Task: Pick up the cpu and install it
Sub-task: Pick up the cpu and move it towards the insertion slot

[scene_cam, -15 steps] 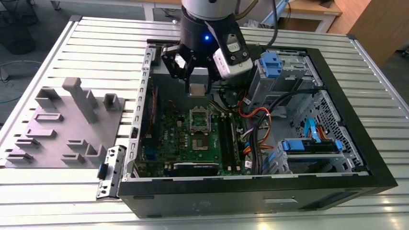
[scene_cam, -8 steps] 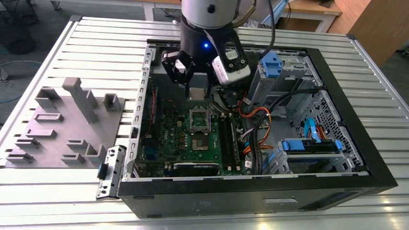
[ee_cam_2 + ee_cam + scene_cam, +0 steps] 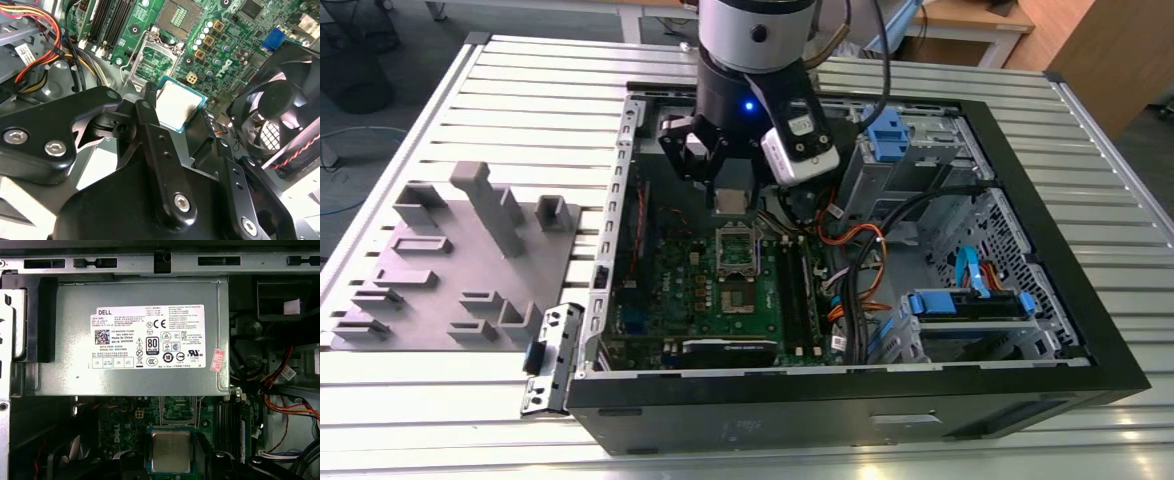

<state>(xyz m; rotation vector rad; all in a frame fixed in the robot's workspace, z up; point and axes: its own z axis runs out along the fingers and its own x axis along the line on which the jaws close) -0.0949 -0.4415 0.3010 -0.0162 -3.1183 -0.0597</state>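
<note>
My gripper [image 3: 734, 203] hangs inside the open computer case, shut on the cpu [image 3: 734, 199], a small flat square chip with a silver-grey top. The cpu [image 3: 177, 105] sits between the black fingers [image 3: 150, 107] in both wrist views, its metal top showing [image 3: 171, 451]. It is held a little above the green motherboard [image 3: 707, 300], close over the far end of the square metal-framed socket [image 3: 736, 252]. That socket [image 3: 176, 407] lies just past the chip, and its frame looks open.
A grey plastic tray [image 3: 454, 260] with raised blocks lies on the slatted table at the exterior view's left. A metal power supply box [image 3: 140, 340], a black fan [image 3: 275, 115], orange and black cables [image 3: 854, 250] and blue drive latches [image 3: 967, 300] crowd the case.
</note>
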